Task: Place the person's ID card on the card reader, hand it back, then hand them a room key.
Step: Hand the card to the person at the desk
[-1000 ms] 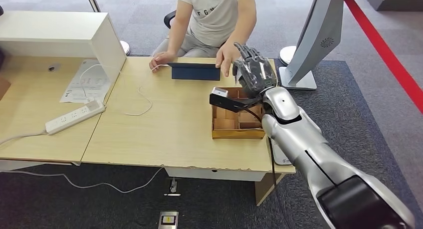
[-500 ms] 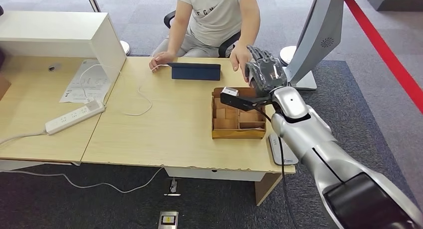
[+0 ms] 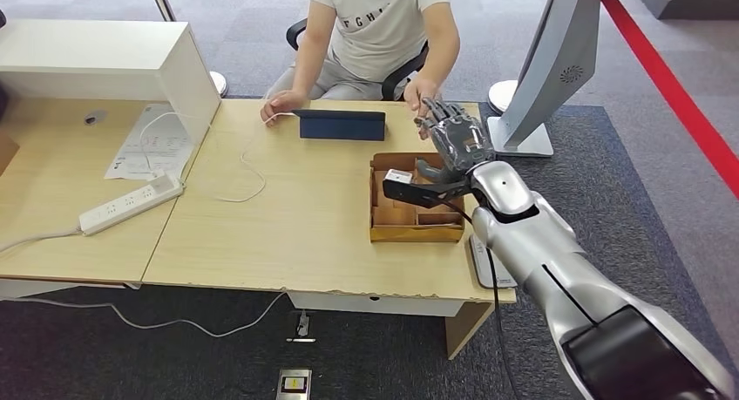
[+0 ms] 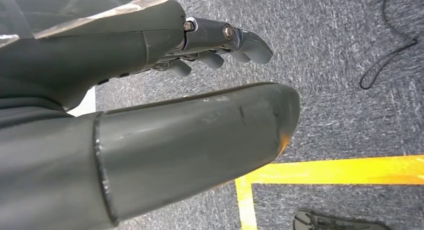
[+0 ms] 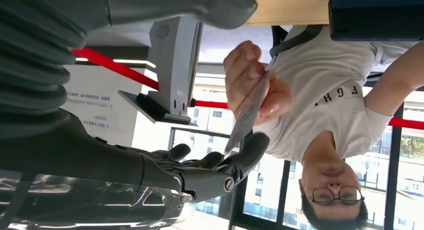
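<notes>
At the far edge of the wooden table (image 3: 288, 226), about one o'clock from its centre, the right hand (image 3: 455, 140) is raised over the cardboard compartment box (image 3: 416, 233) — fingers spread, palm down, fingertips toward the seated person (image 3: 376, 25). In the right wrist view the person's hand (image 5: 255, 82) pinches the ID card (image 5: 248, 115); the card's free end touches a fingertip (image 5: 252, 147) of the robot's hand (image 5: 210, 170), but whether the robot grips it I cannot tell. The dark blue card reader (image 3: 342, 125) stands propped up at eleven o'clock from the box, near the person's other hand (image 3: 281, 106). A grey monitor stand (image 3: 549, 69) rises at two o'clock. The left hand (image 4: 165, 104) hangs over grey carpet (image 4: 340, 89) — fingers extended, holding nothing.
</notes>
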Controlling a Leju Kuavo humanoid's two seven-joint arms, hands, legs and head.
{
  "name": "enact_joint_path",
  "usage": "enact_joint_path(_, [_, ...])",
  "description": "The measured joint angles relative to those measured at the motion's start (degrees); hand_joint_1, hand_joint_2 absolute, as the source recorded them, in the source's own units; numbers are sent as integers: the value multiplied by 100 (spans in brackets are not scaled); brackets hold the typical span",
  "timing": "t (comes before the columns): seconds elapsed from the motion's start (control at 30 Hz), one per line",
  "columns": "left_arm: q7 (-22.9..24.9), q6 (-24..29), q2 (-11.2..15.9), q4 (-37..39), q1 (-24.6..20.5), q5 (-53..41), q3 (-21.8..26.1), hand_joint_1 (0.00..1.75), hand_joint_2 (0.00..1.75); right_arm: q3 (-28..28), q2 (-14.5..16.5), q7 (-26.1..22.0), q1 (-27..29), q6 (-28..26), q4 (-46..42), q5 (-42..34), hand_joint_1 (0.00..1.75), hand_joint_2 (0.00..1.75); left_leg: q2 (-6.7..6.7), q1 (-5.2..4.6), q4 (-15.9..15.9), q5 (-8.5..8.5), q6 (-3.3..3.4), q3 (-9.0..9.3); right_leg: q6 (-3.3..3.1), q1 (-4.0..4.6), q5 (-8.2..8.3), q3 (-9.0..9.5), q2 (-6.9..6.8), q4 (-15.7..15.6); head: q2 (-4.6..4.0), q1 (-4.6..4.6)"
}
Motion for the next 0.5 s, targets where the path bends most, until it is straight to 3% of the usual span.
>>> enact_joint_path(0.2, [20, 17, 0, 1, -1, 1, 0, 0, 0, -70, 40, -107, -20, 101, -2, -398, 0, 0, 0, 0, 1, 0, 0, 0, 0, 0, 1, 0, 0, 0, 0, 0])
enact_joint_path(0.37, [120, 63, 1, 0, 2, 5, 0, 0, 0, -773, 36, -333, -91, 976, -25, -2579, 0, 0, -1, -1, 1, 0, 0, 0, 0, -1, 1, -1, 0, -2, 0, 0])
enact_joint_path(0.5, [228, 76, 8, 0, 3, 12, 0, 0, 0, -1485, -95, -407, -120, 1626, -119, -3715, 0, 0, -1, -1, 2, 0, 0, 0, 2, -1, 2, -1, 0, -4, 0, -1])
